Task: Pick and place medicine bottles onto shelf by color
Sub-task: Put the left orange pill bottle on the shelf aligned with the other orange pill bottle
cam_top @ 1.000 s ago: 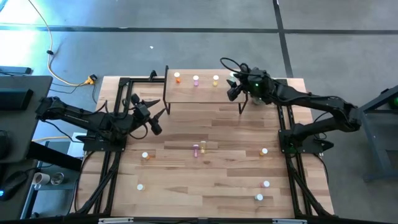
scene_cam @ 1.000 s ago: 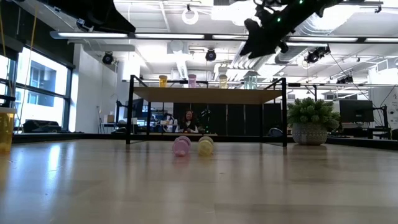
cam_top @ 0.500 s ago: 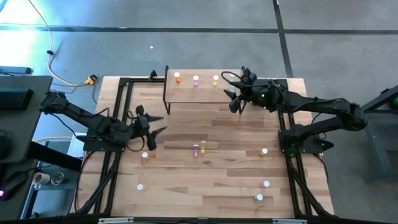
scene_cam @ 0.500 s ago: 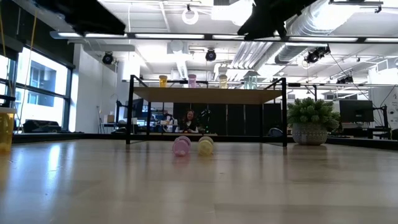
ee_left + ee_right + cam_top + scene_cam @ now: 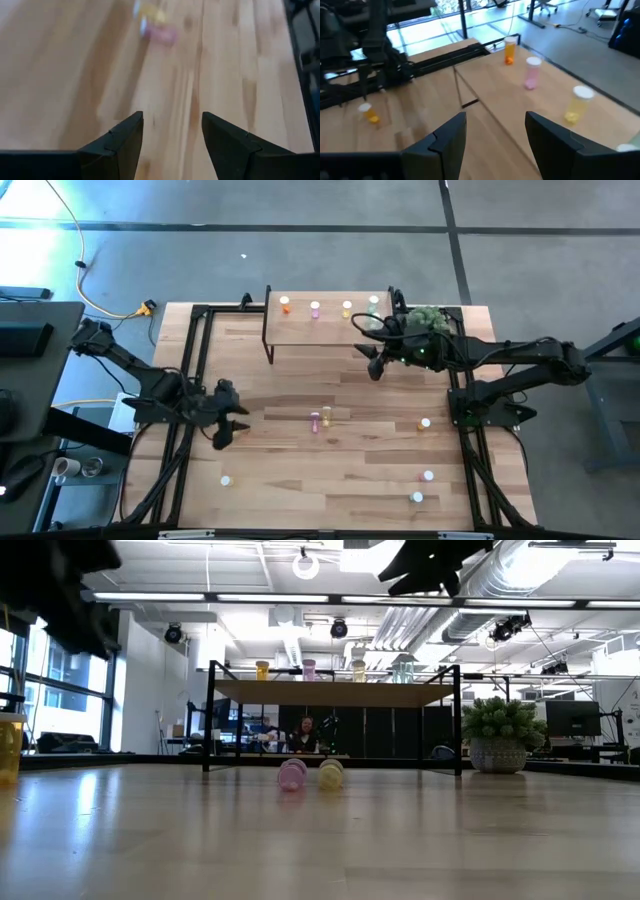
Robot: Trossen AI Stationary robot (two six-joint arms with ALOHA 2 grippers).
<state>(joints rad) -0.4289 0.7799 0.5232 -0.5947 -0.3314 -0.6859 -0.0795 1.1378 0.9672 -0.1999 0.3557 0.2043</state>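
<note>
Wooden table (image 5: 330, 470), viewed from above. The shelf (image 5: 325, 328) stands at the table's 12 o'clock edge and carries five upright medicine bottles: orange (image 5: 285, 304), pink (image 5: 315, 308), yellow (image 5: 347, 308) and two green (image 5: 374, 303). Loose bottles remain on the table: a pink bottle (image 5: 315, 421) and a yellow bottle (image 5: 326, 416) lying side by side at centre, and others towards 3, 5 and 7 o'clock. The right gripper (image 5: 372, 358), fingers spread and empty, hangs just off the shelf's 4 o'clock corner. The left gripper (image 5: 228, 430), fingers likewise spread and empty, is at the table's 9 o'clock side. Step in hand, as judged: between placements, reaching for another bottle. The next move calls for lowering spread fingers squarely over one small bottle.
</note>
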